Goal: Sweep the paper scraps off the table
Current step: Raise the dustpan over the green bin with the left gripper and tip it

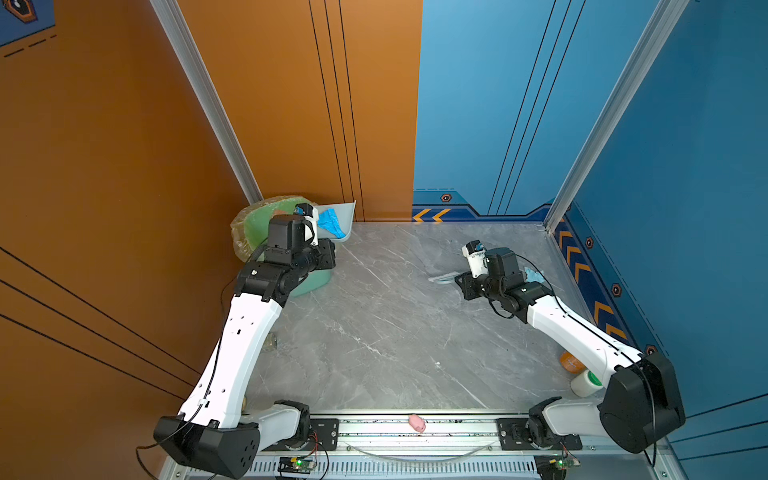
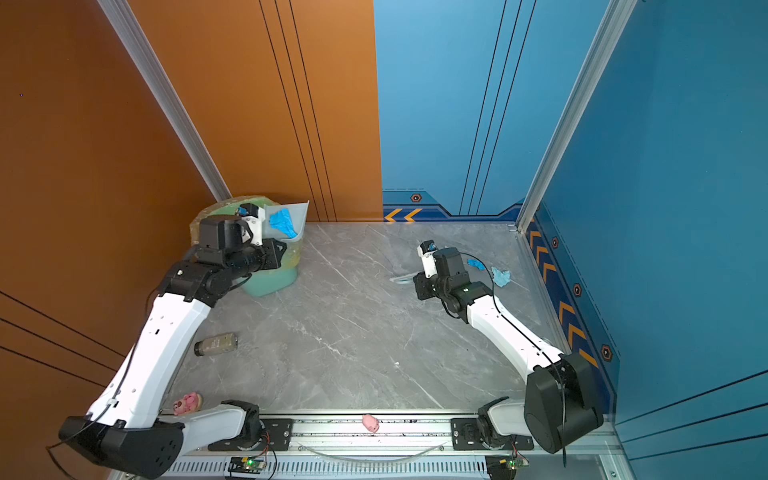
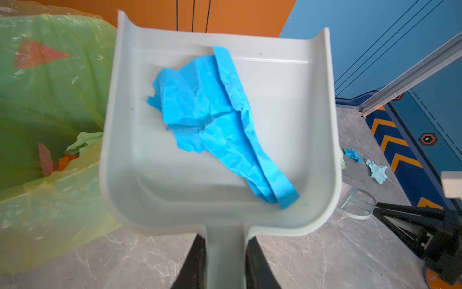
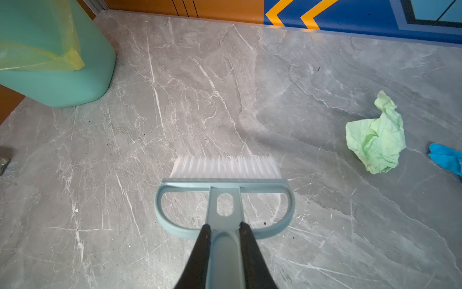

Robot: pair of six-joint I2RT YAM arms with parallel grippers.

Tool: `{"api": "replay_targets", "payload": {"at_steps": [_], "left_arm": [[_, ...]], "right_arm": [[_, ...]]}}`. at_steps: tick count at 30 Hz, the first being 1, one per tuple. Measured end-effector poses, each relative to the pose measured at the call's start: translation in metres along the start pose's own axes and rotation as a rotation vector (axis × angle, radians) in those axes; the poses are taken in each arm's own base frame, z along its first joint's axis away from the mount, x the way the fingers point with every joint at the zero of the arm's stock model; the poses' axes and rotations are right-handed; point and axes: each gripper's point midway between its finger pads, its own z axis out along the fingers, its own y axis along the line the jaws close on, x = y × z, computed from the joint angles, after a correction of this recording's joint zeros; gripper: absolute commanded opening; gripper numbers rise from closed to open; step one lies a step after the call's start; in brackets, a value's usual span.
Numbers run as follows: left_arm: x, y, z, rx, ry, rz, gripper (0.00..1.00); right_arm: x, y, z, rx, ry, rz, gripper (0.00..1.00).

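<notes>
- Our left end effector [image 3: 225, 250] is clamped on the handle of the dustpan [image 3: 295, 120], which we hold raised just beside the mouth of the lined bin [image 3: 50, 105] at the far left corner of the bench [image 1: 395, 332].
- A crumpled blue scrap [image 3: 212, 117] lies in the pan; green and orange paper [image 3: 85, 142] sits in the bin.
- Our right end effector [image 4: 225, 226] grips the brush [image 4: 225, 185] low over the bench.
- Three scraps lie near the right wall: a pale green scrap [image 4: 375, 140], a small blue scrap [image 3: 352, 155] and a light blue scrap [image 3: 377, 171].
- We judge the step to be emptying the pan. The next move calls for tipping it over the bin until the paper slides out.
</notes>
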Motion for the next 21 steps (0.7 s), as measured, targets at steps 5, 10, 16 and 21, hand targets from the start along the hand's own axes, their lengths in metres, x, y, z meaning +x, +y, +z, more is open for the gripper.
{"api": "replay_targets", "payload": {"at_steps": [5,10,16,21], "left_arm": [[-0.008,0.009,0.0,0.013,0.0,-0.061,0.0],[-0.013,0.019,-0.001,0.034,-0.002,-0.141,0.0],[-0.027,0.03,-0.004,0.085,-0.044,-0.255,0.0],[-0.037,0.043,-0.002,0.156,-0.078,-0.381,0.0]], "right_arm": [[-0.002,0.005,0.001,-0.011,-0.01,-0.01,0.0],[-0.001,0.005,0.003,-0.011,-0.004,-0.01,0.0],[-0.001,0.005,0.003,-0.011,-0.004,-0.01,0.0],[-0.001,0.005,0.003,-0.011,-0.004,-0.01,0.0]]}}
